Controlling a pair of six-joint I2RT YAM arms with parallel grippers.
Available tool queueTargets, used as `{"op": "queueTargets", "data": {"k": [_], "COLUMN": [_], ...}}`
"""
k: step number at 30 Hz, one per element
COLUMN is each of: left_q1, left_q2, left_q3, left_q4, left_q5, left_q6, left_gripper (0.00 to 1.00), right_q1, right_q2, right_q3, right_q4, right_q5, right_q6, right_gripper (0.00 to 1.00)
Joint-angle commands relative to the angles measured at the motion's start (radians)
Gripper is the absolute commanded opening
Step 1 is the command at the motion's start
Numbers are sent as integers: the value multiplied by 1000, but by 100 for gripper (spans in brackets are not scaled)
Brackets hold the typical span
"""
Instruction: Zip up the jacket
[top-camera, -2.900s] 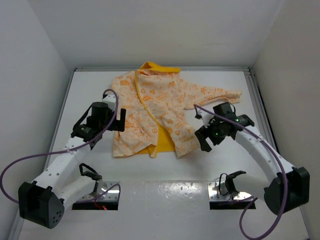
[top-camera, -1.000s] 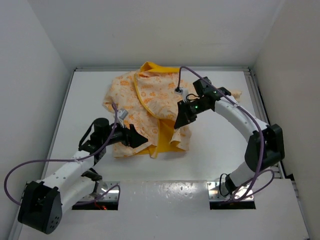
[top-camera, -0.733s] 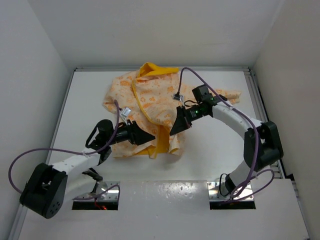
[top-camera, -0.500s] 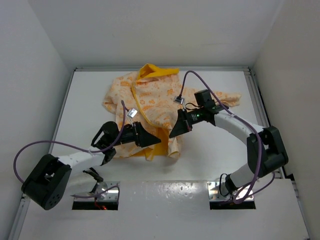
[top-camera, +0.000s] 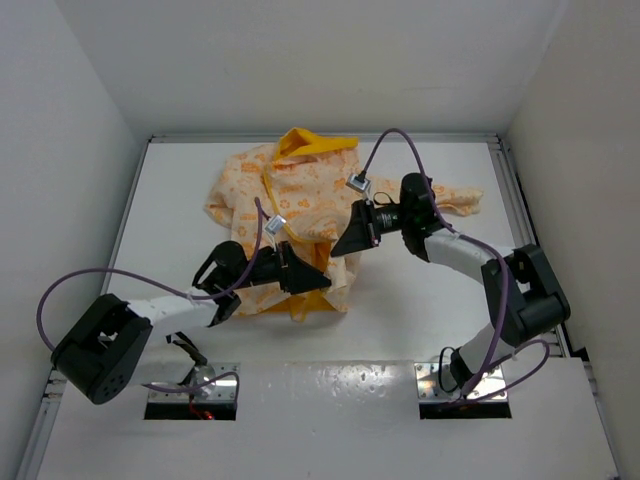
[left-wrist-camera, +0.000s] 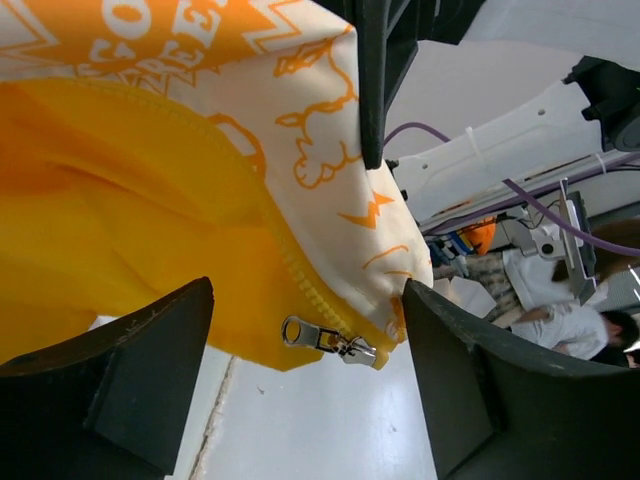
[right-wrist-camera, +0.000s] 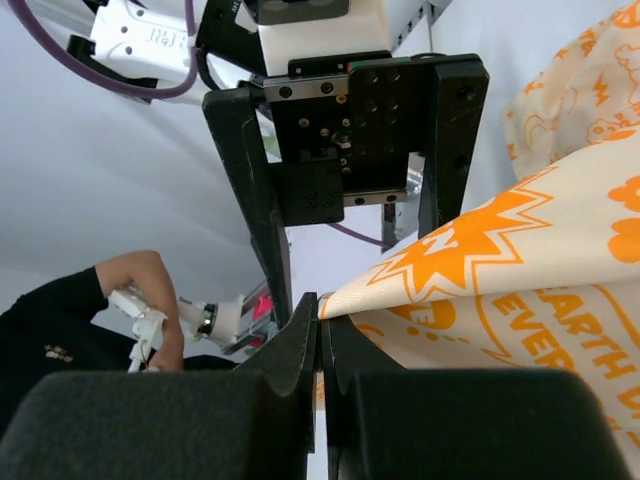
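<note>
The jacket (top-camera: 295, 200) lies open, unzipped, on the far half of the table (top-camera: 170, 190). It is cream with orange print (stars, lettering, small animals). Its hood (top-camera: 318, 140) points to the table's far edge, yellow-orange lining showing. One sleeve (top-camera: 455, 195) reaches toward the table's right side. Nearer, a front panel is bunched and raised, lining exposed, a silver zipper pull (left-wrist-camera: 327, 338) hanging at its corner.

One jacket (top-camera: 300, 190), one zipper pull (left-wrist-camera: 325, 338), two pincers (top-camera: 312, 282) (top-camera: 340, 246).
</note>
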Motion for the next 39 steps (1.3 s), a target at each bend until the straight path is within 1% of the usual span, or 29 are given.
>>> {"op": "queueTargets", "data": {"k": [1, 2, 4, 6, 9, 10, 11, 13, 17, 19, 20, 22, 24, 26, 27, 28, 29, 30, 31, 32, 33, 34, 36, 37, 38, 39], "left_q1": [-9, -9, -9, -9, -9, -9, -9, -9, -9, -20, -30, -31, -31, -31, -31, -31, -31, -31, -31, -31, -31, -31, -20, 0, 12, 25], "left_q2": [14, 14, 14, 5, -18, -29, -29, -40, -40, -40, -40, -29, -29, -29, -29, -29, -29, -29, -29, -29, -29, -29, -29, -40, -49, -61], "left_q3": [39, 49, 63, 82, 93, 93, 93, 93, 102, 111, 111, 122, 131, 131, 131, 131, 131, 131, 131, 143, 152, 152, 152, 139, 129, 114], "left_q4": [136, 146, 188, 212, 223, 213, 213, 185, 185, 194, 194, 194, 145, 124, 124, 114, 114, 104, 88, 37, 4, -19, -40, -69, -70, -79], "left_q5": [31, 40, 69, 92, 92, 92, 92, 92, 103, 114, 114, 114, 114, 105, 105, 105, 105, 95, 95, 86, 74, 74, 74, 94, 94, 115], "left_q6": [-12, -24, -36, -50, -50, -50, -39, -30, -30, -21, -21, -21, -21, -21, -21, -21, -21, -21, -21, -10, 2, 2, 2, 2, -13, -22], "left_gripper": [81, 81, 78, 78, 78, 78, 78, 78, 78, 76, 72, 68, 49, 24, 17, 17, 19, 23, 30, 38, 55, 60, 63, 63, 63, 63], "right_q1": [-1, 2, -3, -6, -9, -10, -12, -9, -9, -10, -10, -12, -10, -9, -12, -10, -9, -9, -6, -4, -3, 2, 6, 2, 2, -3], "right_q2": [-6, -8, -8, -9, -22, -25, -28, -39, -51, -55, -57, -62, -65, -69, -75, -78, -89, -94, -106, -117, -118, -120, -118, -126, -128, -134], "right_q3": [-13, -14, -7, 1, 7, 9, 3, -2, 3, 3, 6, 3, 4, 13, 15, 24, 27, 33, 47, 52, 65, 70, 72, 50, 50, 40], "right_q4": [183, 185, 179, 139, 10, -46, -82, -86, -100, -119, -122, -126, -125, -155, -168, -235, -264, -336, -408, -436, -509, -516, -496, -449, -433, -415], "right_q5": [-36, -36, -41, -44, -38, -36, -32, -31, -22, -19, -13, -8, -8, -8, -7, -1, 1, 7, 27, 36, 44, 44, 47, 62, 62, 80], "right_q6": [86, 81, 72, 52, -44, -101, -107, -115, -127, -136, -140, -146, -155, -179, -204, -243, -270, -325, -386, -415, -467, -466, -416, -379, -379, -326], "right_gripper": [0, 0, 0, 0, 0, 0, 0, 0, 0, 0, 0, 0, 0, 0, 0, 0, 0, 0, 0, 0, 0, 0, 0, 0, 0, 0]}}
